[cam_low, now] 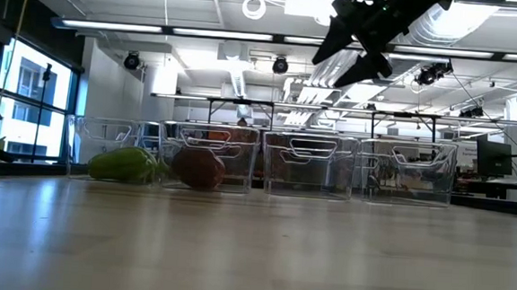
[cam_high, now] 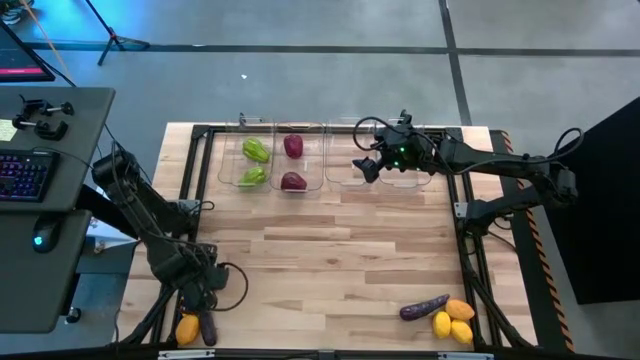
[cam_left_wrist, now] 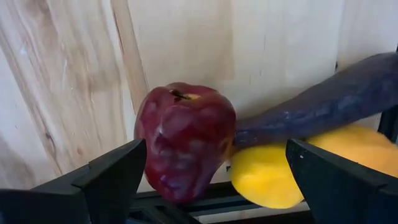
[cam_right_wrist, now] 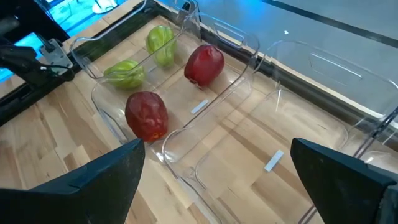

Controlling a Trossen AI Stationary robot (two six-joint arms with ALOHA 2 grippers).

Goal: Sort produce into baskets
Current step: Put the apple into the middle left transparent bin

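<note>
Low at the table's near corner, my left gripper (cam_left_wrist: 211, 180) gapes around a dark red rounded fruit (cam_left_wrist: 185, 140); my right gripper (cam_high: 366, 167) hangs wide over clear plastic bins (cam_high: 345, 178)

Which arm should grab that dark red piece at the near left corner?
Left. The left pincer hangs open right at the dark red piece beside the eggplant and a yellow piece. The right pincer hovers empty over the baskets on the far side.
</note>
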